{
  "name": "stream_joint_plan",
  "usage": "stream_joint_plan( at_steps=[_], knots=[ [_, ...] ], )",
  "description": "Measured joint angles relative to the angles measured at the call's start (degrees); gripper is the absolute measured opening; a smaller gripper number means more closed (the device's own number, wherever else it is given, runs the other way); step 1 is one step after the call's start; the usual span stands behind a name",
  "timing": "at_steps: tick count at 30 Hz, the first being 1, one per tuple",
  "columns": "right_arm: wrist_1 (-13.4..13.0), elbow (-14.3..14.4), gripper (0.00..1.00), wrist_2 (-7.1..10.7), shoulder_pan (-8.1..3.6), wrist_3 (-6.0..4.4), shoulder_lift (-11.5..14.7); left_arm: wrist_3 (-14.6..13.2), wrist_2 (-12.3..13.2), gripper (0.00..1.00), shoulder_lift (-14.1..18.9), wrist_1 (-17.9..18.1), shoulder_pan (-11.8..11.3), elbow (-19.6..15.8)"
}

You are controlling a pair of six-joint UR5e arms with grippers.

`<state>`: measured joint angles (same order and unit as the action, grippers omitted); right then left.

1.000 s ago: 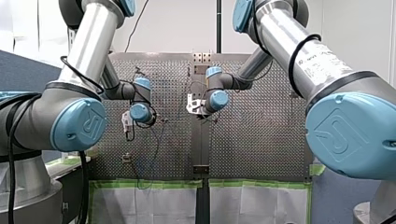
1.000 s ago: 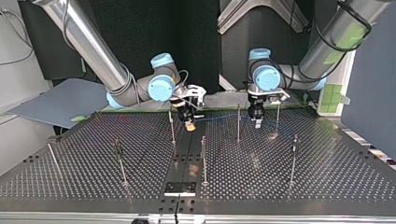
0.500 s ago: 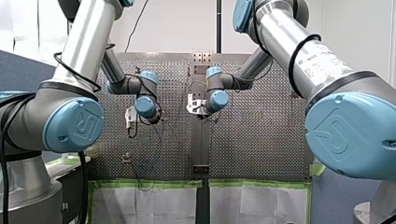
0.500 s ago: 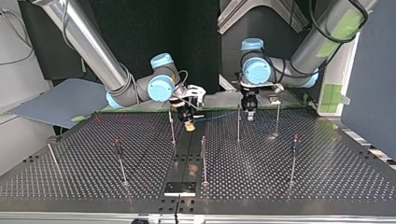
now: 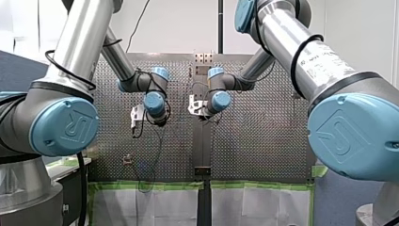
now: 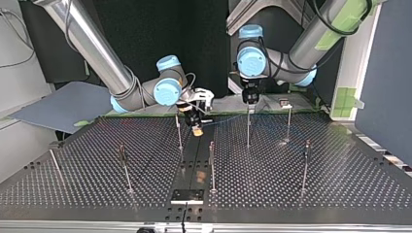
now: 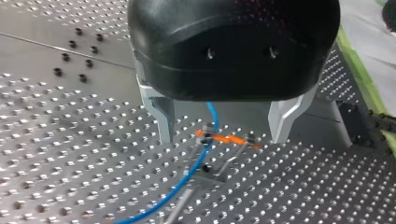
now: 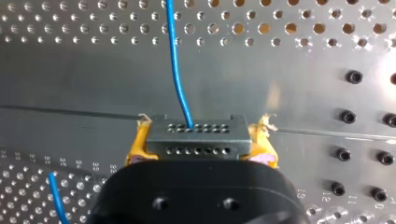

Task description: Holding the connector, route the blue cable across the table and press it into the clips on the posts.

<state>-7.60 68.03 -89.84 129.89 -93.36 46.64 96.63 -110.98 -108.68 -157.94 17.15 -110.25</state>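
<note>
In the right wrist view my right gripper [image 8: 198, 142] is shut on the grey connector [image 8: 196, 134], its yellow pads [image 8: 138, 145] pressed on both sides. The blue cable [image 8: 176, 60] leaves the connector's face and runs ahead over the plate. In the top view this gripper [image 6: 196, 128] hangs low beside a post [image 6: 179, 131], near the middle. My left gripper [image 6: 249, 100] hovers just above another post [image 6: 248, 128]. In its wrist view the metal fingers [image 7: 163, 122] stand open and hold nothing. An orange-tipped clip [image 7: 225, 138] lies below between them, and the blue cable [image 7: 194, 170] runs past it.
Several thin posts stand on the perforated table [image 6: 340, 189], among them one [image 6: 288, 124] behind at the top view's right, one [image 6: 212, 165] in the middle and one [image 6: 306, 165] further right. A black plate [image 6: 187, 195] sits at the near edge.
My left arm has swung toward the top view's middle and risen; its gripper now hangs over the post it stood beside. My right arm and the connector have not moved.
</note>
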Motion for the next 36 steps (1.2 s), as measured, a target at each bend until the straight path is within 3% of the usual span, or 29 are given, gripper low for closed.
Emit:
stream_joint_plan(
  at_steps=[5, 17, 21, 30, 36],
  knots=[
    [0.0, 0.0, 0.0, -0.05, -0.02, 0.0, 0.0, -0.1, -0.2, 1.0, 1.4, 0.7, 0.5, -1.5],
    [-0.1, 0.0, 0.0, 0.07, -0.1, -0.42, 0.0, 1.2, 5.2, 1.0, 1.5, 5.6, 2.5, -4.0],
    [0.0, 0.0, 0.0, 0.15, -0.44, -0.44, 0.0, 2.2, 5.5, 1.0, 0.6, 7.1, 2.8, -2.9],
    [0.0, 0.0, 0.0, 0.26, -1.2, -0.44, 0.0, 3.7, 4.2, 1.0, -3.6, 5.4, 3.3, 1.4],
    [0.0, 0.0, 0.0, 0.2, -1.46, -0.44, 0.0, 5.9, 4.0, 1.0, -6.8, 6.2, 3.5, 4.5]
  ],
)
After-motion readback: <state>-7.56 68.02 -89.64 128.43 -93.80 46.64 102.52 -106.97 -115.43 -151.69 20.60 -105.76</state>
